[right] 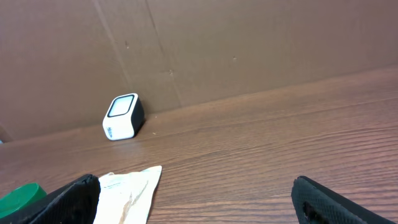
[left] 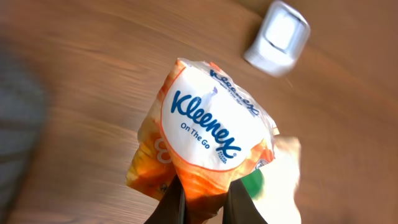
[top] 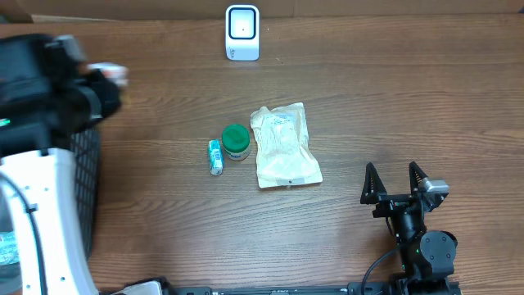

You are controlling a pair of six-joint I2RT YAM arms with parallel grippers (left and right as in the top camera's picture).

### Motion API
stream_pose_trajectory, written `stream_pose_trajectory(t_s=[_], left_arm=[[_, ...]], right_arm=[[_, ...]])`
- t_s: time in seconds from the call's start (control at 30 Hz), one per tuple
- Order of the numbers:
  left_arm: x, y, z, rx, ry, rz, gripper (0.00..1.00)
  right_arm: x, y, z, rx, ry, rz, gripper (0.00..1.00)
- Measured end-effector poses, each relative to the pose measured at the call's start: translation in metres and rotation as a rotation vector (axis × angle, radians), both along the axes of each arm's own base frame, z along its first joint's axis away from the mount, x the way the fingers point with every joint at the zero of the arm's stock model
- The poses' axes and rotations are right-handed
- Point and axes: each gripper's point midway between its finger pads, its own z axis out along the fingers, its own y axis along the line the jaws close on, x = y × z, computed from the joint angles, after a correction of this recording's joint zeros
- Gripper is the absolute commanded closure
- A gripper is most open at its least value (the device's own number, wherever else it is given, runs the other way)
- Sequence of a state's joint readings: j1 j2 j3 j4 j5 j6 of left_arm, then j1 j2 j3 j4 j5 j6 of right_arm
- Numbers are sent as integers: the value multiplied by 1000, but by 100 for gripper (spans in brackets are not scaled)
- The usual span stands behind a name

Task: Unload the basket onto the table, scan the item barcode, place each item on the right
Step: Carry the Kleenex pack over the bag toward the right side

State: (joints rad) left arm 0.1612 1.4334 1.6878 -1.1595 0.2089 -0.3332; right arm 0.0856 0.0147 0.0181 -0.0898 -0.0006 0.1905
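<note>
An orange and white Kleenex tissue pack [left: 208,134] fills the left wrist view, pinched at its lower end between my left gripper's [left: 205,191] dark fingers [left: 173,205]. That gripper is shut on the pack and holds it above the table. Overhead, the left arm is a blur at the far left, with a pale smear at its tip [top: 110,74]. The white barcode scanner [top: 242,33] stands at the table's back edge, also visible as scanner [left: 277,37] and scanner [right: 123,116]. My right gripper [top: 395,184] rests open and empty near the front right.
A green-capped jar [top: 236,141], a small tube [top: 215,156] and a white pouch [top: 284,145] lie mid-table. A black mesh basket [top: 84,184] sits at the left edge. Brown cardboard [right: 249,43] walls the back of the table.
</note>
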Motion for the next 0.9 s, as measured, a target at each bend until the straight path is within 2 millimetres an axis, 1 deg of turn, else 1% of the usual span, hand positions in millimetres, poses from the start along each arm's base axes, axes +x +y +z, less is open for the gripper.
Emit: stream_pose_trajectory(t_s=[0.07,0.17,0.23,0.3,0.37,0.43,0.53,0.63,0.67,0.7,0.77,0.87,0.9], left_arm=[[1,-34,-2,23,5,-90,96],[-2,-76,-6,64,14,-201,96],[-4,-100,-14,82,32,-262,96],[-6,-127,-28,100,64,-333,95],[-6,-150,-46,114,102,-391,96],[-5,-173,-69,124,152,-440,96],[-4,-203,-111,134,248,-481,96],[-9,-224,-153,143,360,-489,96],[-12,-230,-166,147,396,-487,96],[-14,-233,-174,149,419,-485,96],[-22,-243,-200,148,497,-473,96],[-26,-260,-223,123,545,-473,96],[-26,-266,-228,110,547,-476,96]], right_arm=[[0,0,0,0,0,0,0],[0,0,0,-1,-1,0,0],[0,0,0,0,0,0,0],[0,0,0,0,0,0,0],[0,0,0,0,0,0,0],[0,0,0,0,0,0,0],[0,0,0,0,0,0,0],[0,0,0,0,0,0,0],[0,0,0,0,0,0,0],[0,0,0,0,0,0,0],[0,0,0,0,0,0,0],[0,0,0,0,0,0,0],[0,0,0,0,0,0,0]])
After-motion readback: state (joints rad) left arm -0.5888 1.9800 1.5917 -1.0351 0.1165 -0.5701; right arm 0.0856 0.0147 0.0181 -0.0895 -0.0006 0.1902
